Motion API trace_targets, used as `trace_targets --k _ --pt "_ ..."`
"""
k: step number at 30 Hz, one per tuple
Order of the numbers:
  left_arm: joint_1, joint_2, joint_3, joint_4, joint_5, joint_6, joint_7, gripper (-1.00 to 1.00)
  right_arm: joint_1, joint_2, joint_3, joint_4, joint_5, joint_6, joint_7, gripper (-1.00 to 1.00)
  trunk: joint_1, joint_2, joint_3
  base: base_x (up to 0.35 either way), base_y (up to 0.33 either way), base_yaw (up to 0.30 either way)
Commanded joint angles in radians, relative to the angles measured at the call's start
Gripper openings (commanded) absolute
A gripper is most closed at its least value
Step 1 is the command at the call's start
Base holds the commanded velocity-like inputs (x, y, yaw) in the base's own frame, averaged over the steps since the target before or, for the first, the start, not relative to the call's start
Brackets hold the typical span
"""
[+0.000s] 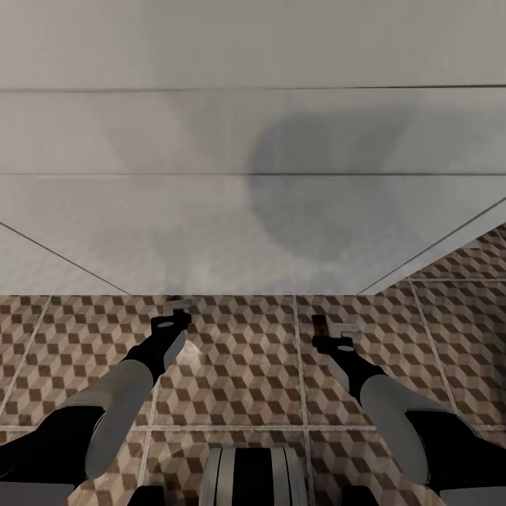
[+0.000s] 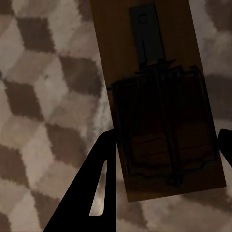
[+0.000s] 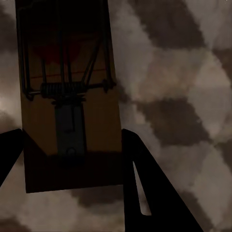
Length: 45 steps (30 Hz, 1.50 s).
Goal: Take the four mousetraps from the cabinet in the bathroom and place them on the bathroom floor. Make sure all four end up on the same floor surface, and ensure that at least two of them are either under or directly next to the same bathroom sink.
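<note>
My two grippers hang low over the bathroom floor (image 1: 239, 379), close to the foot of a white unit (image 1: 211, 232). In the left wrist view a brown wooden mousetrap (image 2: 159, 121) with its metal bar lies between the dark fingers (image 2: 99, 183); the left gripper (image 1: 177, 309) is shut on its long edges. Over in the right wrist view a second mousetrap (image 3: 67, 96), showing a red mark, sits in the right gripper (image 1: 329, 332), which is shut on it. The cabinet and the sink's basin are out of view.
The white unit, crossed by horizontal seams, spans the whole upper half of the head view, and its lower edge meets the tiles just beyond the grippers. Cube-patterned tiles continue to the right (image 1: 457, 274). My base (image 1: 253, 478) is at the near edge.
</note>
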Motion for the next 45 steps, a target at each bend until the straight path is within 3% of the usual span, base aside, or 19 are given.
trace_targets --k 1,15,16,24,45 --pt "0.000 0.000 0.001 -0.002 0.004 0.005 0.003 -1.00 0.000 0.000 -0.003 0.000 -0.001 -0.001 -0.003 -1.00 0.000 0.000 -0.001 0.000 0.000 0.000" --pt "0.000 0.000 0.001 -0.001 0.003 0.005 0.001 -1.00 0.000 -0.005 -0.002 0.013 -0.003 -0.063 0.019 -1.00 0.000 0.000 -0.001 0.000 0.000 0.000" --pt "0.000 0.000 0.001 -0.001 0.003 0.005 0.001 -1.00 0.000 -0.005 -0.002 0.014 -0.003 -0.098 0.030 -1.00 0.000 0.000 -0.001 0.000 0.000 0.000" --pt "0.000 0.000 0.001 -0.001 0.003 0.005 0.001 -1.00 0.000 -0.013 -0.001 0.018 -0.001 -0.107 0.088 -1.00 0.000 0.000 -0.001 0.000 0.000 0.000" --pt "0.000 0.001 -0.001 0.003 0.002 0.004 -0.006 -1.00 0.000 -0.007 -0.001 0.018 0.000 -0.133 0.095 -1.00 0.000 0.000 -0.001 0.000 0.000 0.000"
